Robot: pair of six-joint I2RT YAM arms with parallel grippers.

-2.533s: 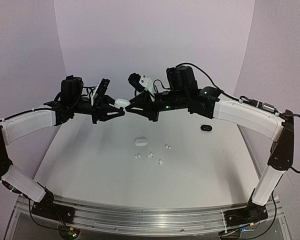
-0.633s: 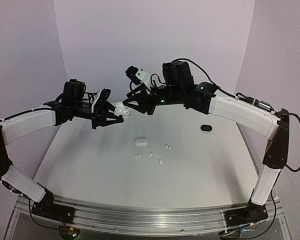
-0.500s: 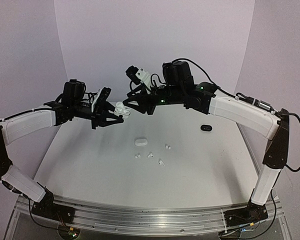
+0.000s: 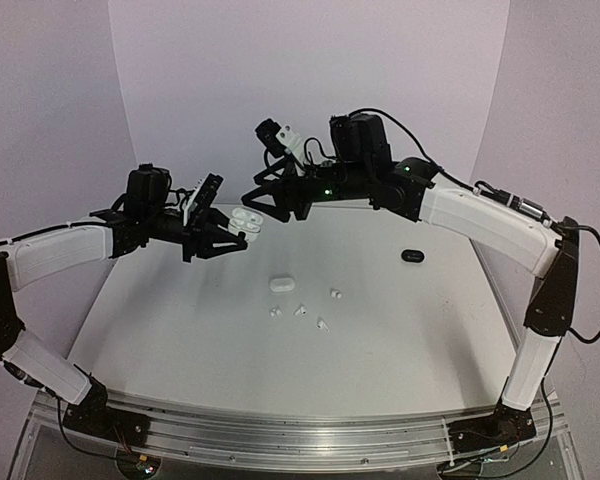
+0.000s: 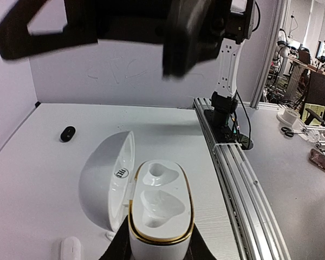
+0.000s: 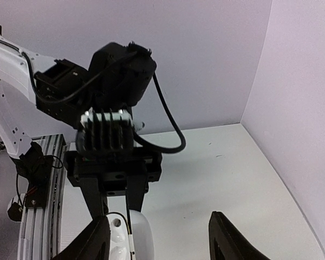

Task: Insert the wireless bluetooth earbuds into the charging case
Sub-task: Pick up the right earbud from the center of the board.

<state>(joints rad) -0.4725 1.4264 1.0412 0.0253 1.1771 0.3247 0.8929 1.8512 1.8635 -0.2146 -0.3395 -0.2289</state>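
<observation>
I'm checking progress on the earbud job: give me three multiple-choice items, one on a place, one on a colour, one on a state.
1. Where is the open white case? A. in the left gripper, above the table B. lying on the table C. hanging off the table's edge
2. What colour is its rim trim? A. red B. gold C. blue
3. Its two wells are: A. both filled B. one filled C. both empty
Answers: 1 A, its jaws clamp the base in mid-air; 2 B, a gold band rings the rim; 3 C, both hollows show bare.
</observation>
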